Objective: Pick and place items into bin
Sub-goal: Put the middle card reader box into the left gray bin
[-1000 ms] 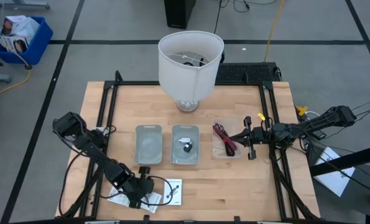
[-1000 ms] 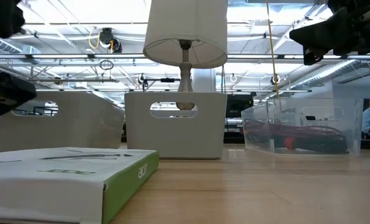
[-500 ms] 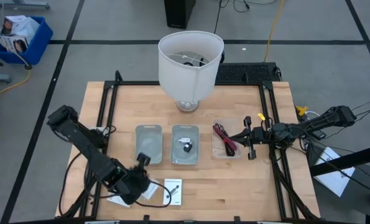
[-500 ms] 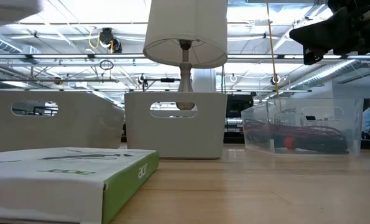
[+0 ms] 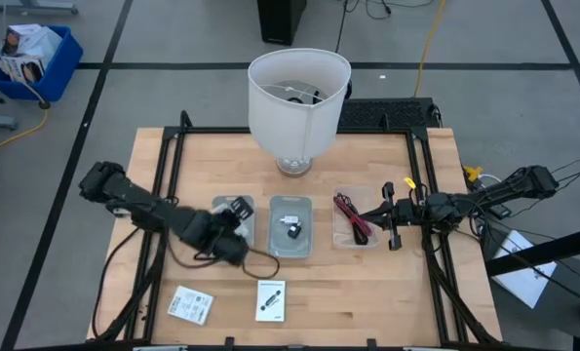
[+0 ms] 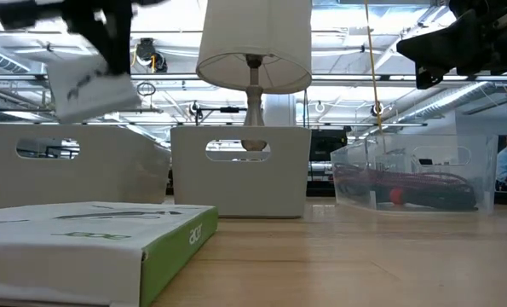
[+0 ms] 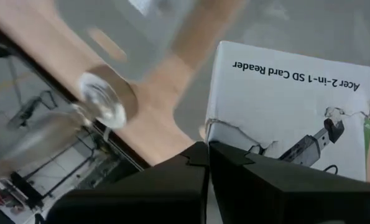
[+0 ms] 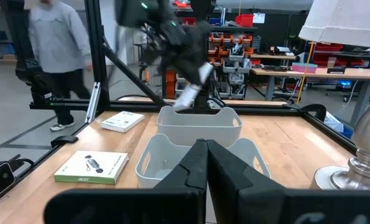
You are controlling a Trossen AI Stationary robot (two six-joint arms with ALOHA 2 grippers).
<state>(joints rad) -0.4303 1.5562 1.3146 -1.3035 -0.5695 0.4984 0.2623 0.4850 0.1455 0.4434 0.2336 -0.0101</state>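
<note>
My left gripper [image 5: 236, 210] hovers over the left grey bin [image 5: 218, 237], shut on a flat white packet [image 7: 290, 106] printed "Acer 2-in-1 SD Card Reader". In the low view this packet [image 6: 91, 85] hangs tilted in the air above that bin [image 6: 74, 166]. Two more white packets [image 5: 190, 303] [image 5: 270, 299] lie flat near the table's near edge. The middle grey bin [image 5: 290, 244] holds tiny black and white parts. My right gripper [image 5: 387, 216] waits, shut, beside the clear bin [image 5: 353, 234] of black and magenta cables. My left gripper pinches the white packet between its two fingers by one edge, near a corner [image 7: 234, 134]. The packet is lifted clear of the table and sits tilted below the gripper [image 6: 83, 17], above the left grey bin.
A big white lampshade [image 5: 299, 93] on a metal foot stands at the table's far middle. Black rails [image 5: 168, 175] run along the table's left and right sides. A person [image 8: 57, 56] stands in the room beyond the table. Bare wood lies between the bins and the near packets.
My left gripper has risen from the packets at the table's near edge and swung toward the far side, carrying one packet with it. That packet now hangs over the left grey bin. The other two packets stay on the table.
</note>
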